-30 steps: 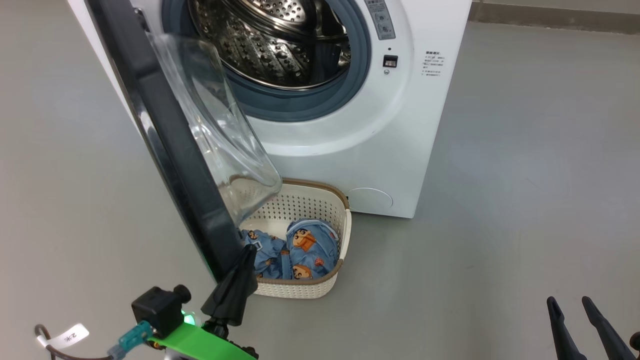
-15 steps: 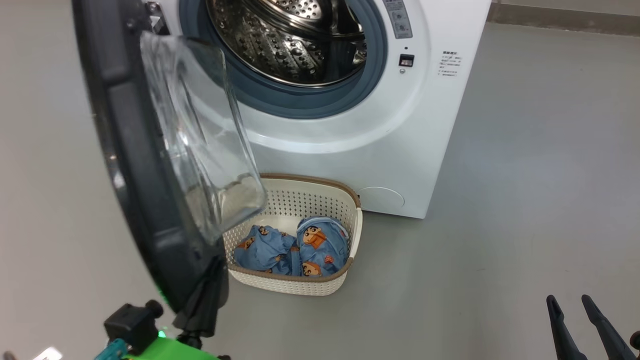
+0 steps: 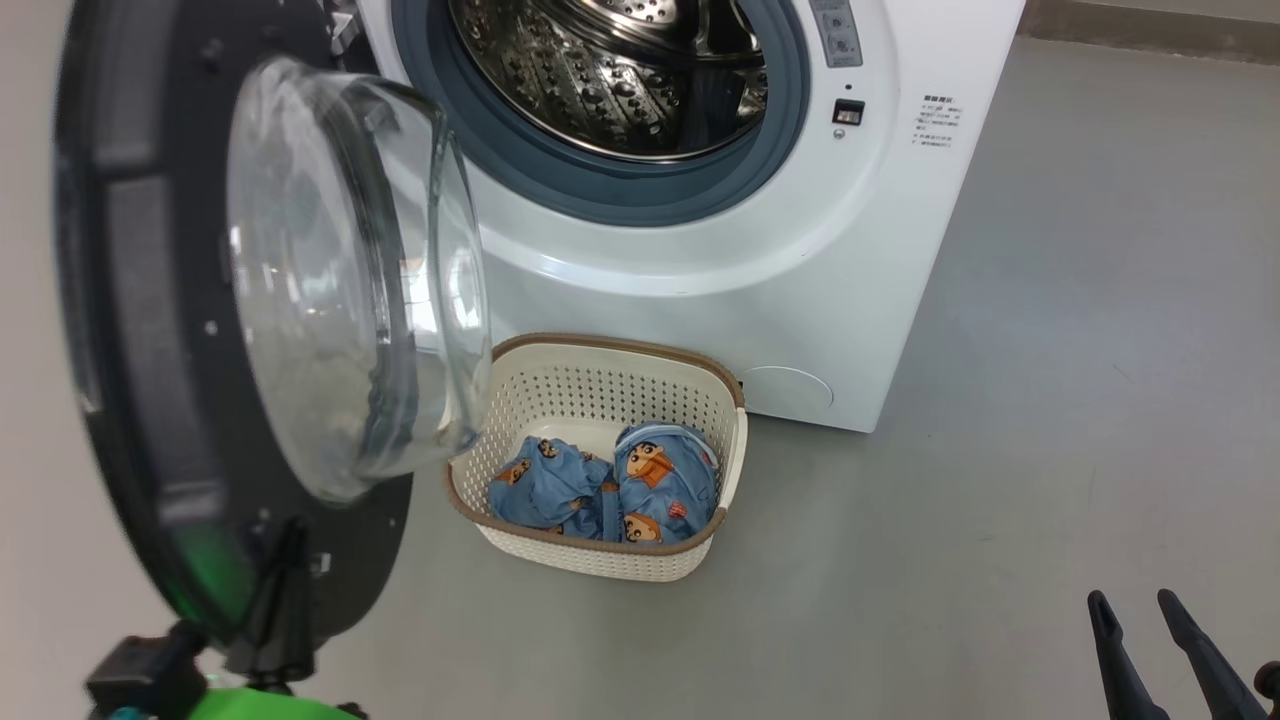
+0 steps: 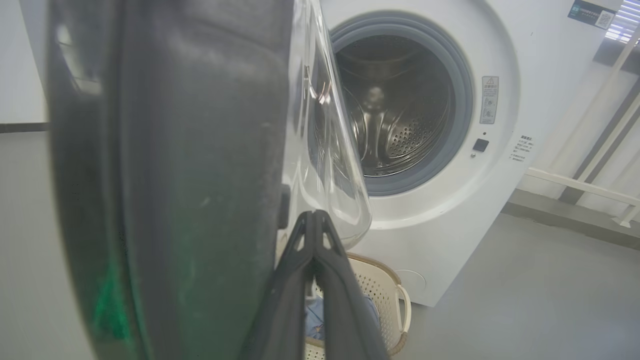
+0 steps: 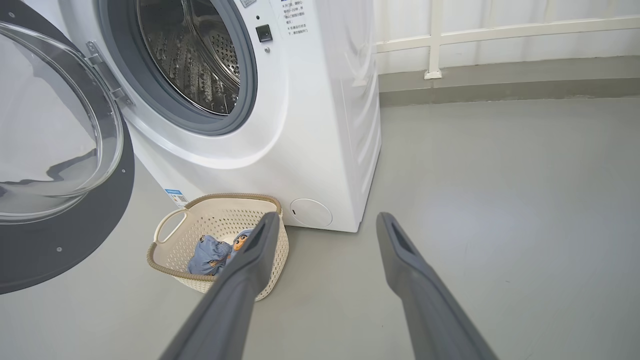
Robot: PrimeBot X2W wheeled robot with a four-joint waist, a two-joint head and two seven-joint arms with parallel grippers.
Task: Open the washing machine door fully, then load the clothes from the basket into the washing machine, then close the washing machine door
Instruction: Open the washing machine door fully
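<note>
A: What differs from a second ago?

B: The door (image 3: 130, 300) has swung wider. Then it showed almost edge-on in the head view. Now its inner face and the bulging glass window (image 3: 330, 280) turn toward the camera. The whole picture has shifted too, so the camera moved and the washing machine (image 3: 800, 300) did not.

A: And the basket (image 3: 590, 395)?

B: It sits on the floor (image 3: 1050, 400) just in front of the washing machine, below the opening, where it was. The glass covered much of its left half before. Now only its left rim sits behind the glass.

A: The arms?

B: The left end effector (image 4: 314, 220) is pinched shut with nothing between its fingers, low at the door's bottom edge as before. It looks pressed against the black rim, but that part is blurred, so I can't be sure of contact. The right end effector (image 3: 1133, 600) stays spread wide and empty over bare floor, well apart from everything.

A: Count it up.

B: One washing machine, one door, one steel drum (image 3: 620, 70), one basket, two end effectors. The clothes (image 3: 610, 485) are two light-blue pieces bunched side by side in the basket.
</note>
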